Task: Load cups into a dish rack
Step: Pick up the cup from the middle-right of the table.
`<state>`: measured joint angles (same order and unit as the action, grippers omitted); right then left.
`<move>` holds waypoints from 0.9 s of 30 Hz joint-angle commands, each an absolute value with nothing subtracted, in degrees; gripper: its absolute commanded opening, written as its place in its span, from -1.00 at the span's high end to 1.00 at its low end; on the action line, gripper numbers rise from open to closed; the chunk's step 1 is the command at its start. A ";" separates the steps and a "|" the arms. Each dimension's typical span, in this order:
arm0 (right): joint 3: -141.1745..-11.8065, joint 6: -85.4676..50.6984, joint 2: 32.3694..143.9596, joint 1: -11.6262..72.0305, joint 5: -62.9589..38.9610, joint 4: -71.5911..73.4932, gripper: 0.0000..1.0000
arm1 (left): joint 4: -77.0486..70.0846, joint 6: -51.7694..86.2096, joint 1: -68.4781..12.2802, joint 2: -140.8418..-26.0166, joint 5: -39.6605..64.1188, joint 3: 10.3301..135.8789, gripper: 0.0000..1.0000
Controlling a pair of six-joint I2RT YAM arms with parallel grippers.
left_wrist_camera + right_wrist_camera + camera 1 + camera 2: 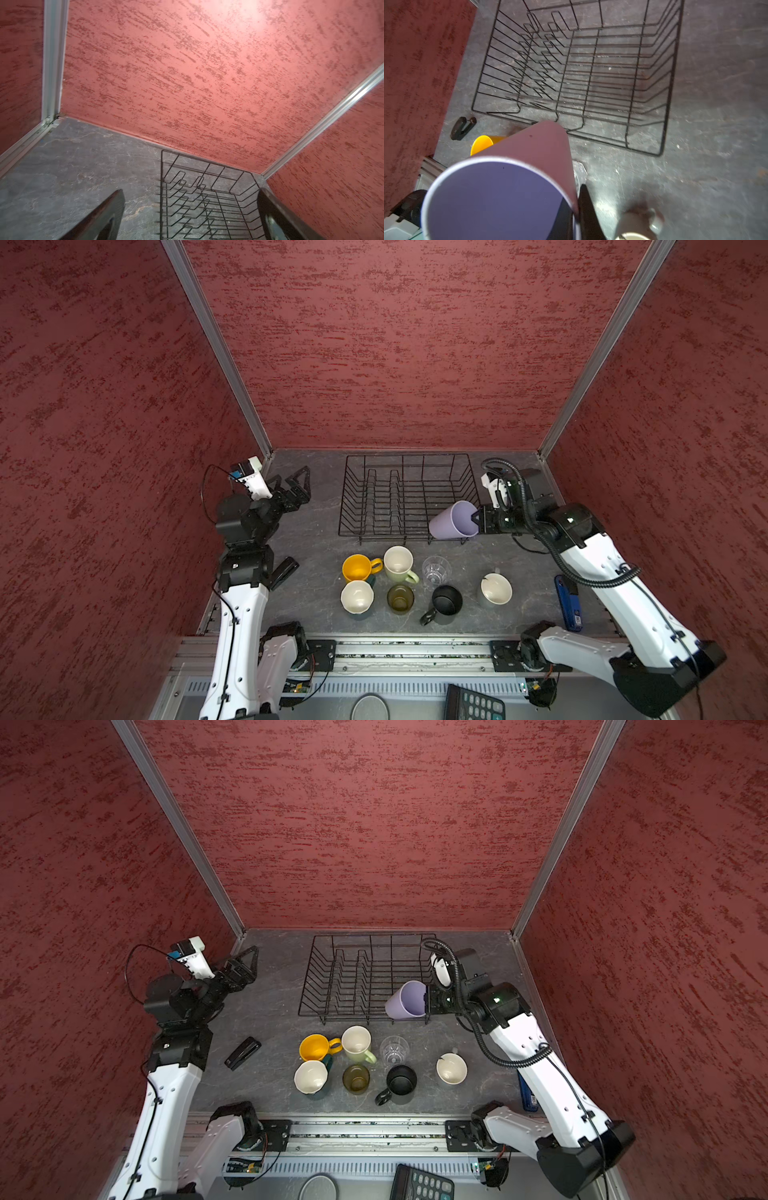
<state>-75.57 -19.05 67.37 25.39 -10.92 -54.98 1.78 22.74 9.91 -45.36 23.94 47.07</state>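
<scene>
The black wire dish rack (405,497) (365,977) stands empty at the back of the table. My right gripper (476,516) (576,207) is shut on the rim of the lilac tumbler (455,520) (508,187), which hangs tilted over the rack's near right corner. In front of the rack stand the yellow mug (358,567), pale green mug (399,563), clear glass (436,570), dark teal mug (356,597), olive glass (400,598), black mug (446,601) and grey mug (496,590). My left gripper (297,485) (191,193) is open and empty, left of the rack.
A black stapler (284,572) lies left of the cups. A blue tool (567,603) lies by the right arm's base. A calculator (473,703) sits below the front rail. Red walls close in the back and both sides.
</scene>
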 commanded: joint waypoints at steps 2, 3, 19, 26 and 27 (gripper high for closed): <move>-76.20 -18.89 71.12 25.44 -16.56 -39.34 1.00 | -6.07 17.93 5.73 -43.80 28.98 45.07 -0.99; -76.20 -19.27 72.03 25.10 -17.91 -36.97 1.00 | -7.21 16.71 3.69 -43.67 29.26 44.49 -1.00; -57.84 -40.30 72.96 11.28 -51.29 4.56 1.00 | -32.76 -5.61 -21.96 -55.85 39.06 35.21 -0.99; -56.14 -43.05 72.42 11.10 -57.72 10.49 1.00 | -38.99 -6.43 -20.86 -59.71 43.78 34.56 -0.99; -55.87 -43.56 72.31 11.11 -58.59 11.52 1.00 | -40.31 -5.91 -20.45 -60.22 44.74 34.31 -0.99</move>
<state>-56.38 -40.62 74.08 11.35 -52.49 3.55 -33.76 -5.23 -21.39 -59.37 40.51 35.00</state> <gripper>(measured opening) 0.076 0.997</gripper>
